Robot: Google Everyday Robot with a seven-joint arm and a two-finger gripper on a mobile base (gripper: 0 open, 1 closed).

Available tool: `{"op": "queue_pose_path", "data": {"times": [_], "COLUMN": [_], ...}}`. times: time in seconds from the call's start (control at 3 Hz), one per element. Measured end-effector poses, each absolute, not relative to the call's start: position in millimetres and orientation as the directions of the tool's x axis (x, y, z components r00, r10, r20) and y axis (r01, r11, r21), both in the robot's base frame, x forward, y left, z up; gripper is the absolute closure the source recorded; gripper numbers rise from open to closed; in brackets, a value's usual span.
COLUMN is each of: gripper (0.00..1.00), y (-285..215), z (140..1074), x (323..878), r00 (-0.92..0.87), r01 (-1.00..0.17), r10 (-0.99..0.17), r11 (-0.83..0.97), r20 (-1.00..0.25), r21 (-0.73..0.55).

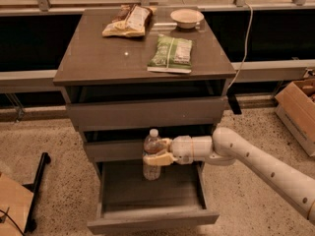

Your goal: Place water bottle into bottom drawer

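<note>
The water bottle [152,154], clear ribbed plastic with a white cap, stands upright in my gripper [156,152], which is shut on its middle. My white arm reaches in from the lower right. The bottle hangs in front of the middle drawer's front, its base over the back part of the open bottom drawer [152,219]. The bottom drawer is pulled out toward the camera and its inside looks bare.
On the cabinet top [98,58] lie a green snack bag [171,53], a yellow chip bag [128,21] and a small bowl [186,18]. A cardboard box [299,111] stands on the floor at right. A black frame [37,186] stands at lower left.
</note>
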State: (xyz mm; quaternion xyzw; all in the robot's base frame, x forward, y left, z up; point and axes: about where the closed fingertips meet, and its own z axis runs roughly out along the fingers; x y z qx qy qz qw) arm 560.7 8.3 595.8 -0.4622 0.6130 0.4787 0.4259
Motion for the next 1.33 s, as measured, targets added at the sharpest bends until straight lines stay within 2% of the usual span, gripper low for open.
{"op": "queue_pose_path", "data": {"times": [0.33,0.67,1.33], "gripper": [1.0,1.0,1.0], "y": [7,12,0], "z": [593,582,527], "x": [559,560,578], "r00": [-0.215,-0.197,-0.041], "r01": [-0.974,-0.977,-0.997], "r10": [-0.161,-0.23,-0.349], "r11": [0.11,0.123,0.082], "r20": [-0.963,-0.953,-0.936], "r21": [0.199,0.172,0.013]}}
